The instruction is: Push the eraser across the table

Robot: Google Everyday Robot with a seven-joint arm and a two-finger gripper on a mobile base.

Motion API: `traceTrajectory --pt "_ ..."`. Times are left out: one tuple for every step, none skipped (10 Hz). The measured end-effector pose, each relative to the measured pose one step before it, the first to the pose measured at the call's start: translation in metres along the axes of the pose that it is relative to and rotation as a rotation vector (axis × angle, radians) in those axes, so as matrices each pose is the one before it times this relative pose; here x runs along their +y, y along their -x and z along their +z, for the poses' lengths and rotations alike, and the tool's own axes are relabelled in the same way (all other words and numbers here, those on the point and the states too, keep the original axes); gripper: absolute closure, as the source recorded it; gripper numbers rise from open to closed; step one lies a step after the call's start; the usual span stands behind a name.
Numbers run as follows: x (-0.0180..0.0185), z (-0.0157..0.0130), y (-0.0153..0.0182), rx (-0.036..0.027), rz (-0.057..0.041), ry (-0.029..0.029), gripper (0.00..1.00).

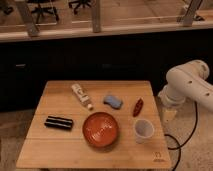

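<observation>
The eraser (pixel 59 122), a flat black block with thin pale stripes, lies near the left edge of the light wooden table (pixel 60 150), left of the orange bowl. The white arm (pixel 187 85) stands off the table's right side. Its gripper (pixel 168 114) hangs well above table height beside the right edge, far from the eraser, open, and it holds nothing.
An orange bowl (pixel 100 129) sits in the middle front, a white cup (pixel 143 130) to its right. A white tube (pixel 81 95), a small blue pad (pixel 113 101) and a red object (pixel 138 106) lie further back. A black cable (pixel 175 142) runs down at the right.
</observation>
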Motion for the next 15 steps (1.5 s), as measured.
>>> traceTrajectory --pt "-0.00001 -0.00003 0.00002 -0.00003 -0.00003 -0.00008 0.20" --pt "0.00000 0.00001 -0.00001 0.00001 0.00006 0.00001 0.20" --pt "0.00002 0.00001 -0.00001 0.00002 0.00000 0.00004 0.20" --pt "-0.00001 -0.00001 0.00001 -0.00001 -0.00006 -0.00001 0.20" --pt "0.00000 0.00001 -0.00001 0.00002 0.00005 -0.00002 0.20" --pt "-0.00001 -0.00001 0.00002 -0.00001 -0.00005 -0.00001 0.20" --pt "0.00000 -0.00002 -0.00002 0.00001 -0.00003 -0.00004 0.20" --pt "0.00000 0.00001 0.00001 -0.00003 0.00006 0.00000 0.20" --pt "0.00001 -0.00002 0.00000 0.00004 -0.00001 0.00000 0.20" --pt "0.00000 0.00003 0.00001 -0.00003 -0.00001 0.00004 0.20" --pt "0.00000 0.00000 0.00000 0.00000 0.00001 0.00000 0.20" --pt "0.00000 -0.00001 -0.00001 0.00002 0.00002 -0.00002 0.20" --pt "0.00023 -0.00007 0.00019 0.00078 -0.00101 0.00054 0.20" --pt "-0.00071 -0.00165 0.00340 0.00280 -0.00881 -0.00104 0.20" --pt "-0.00159 -0.00133 0.00848 0.00015 -0.01413 0.00074 0.20"
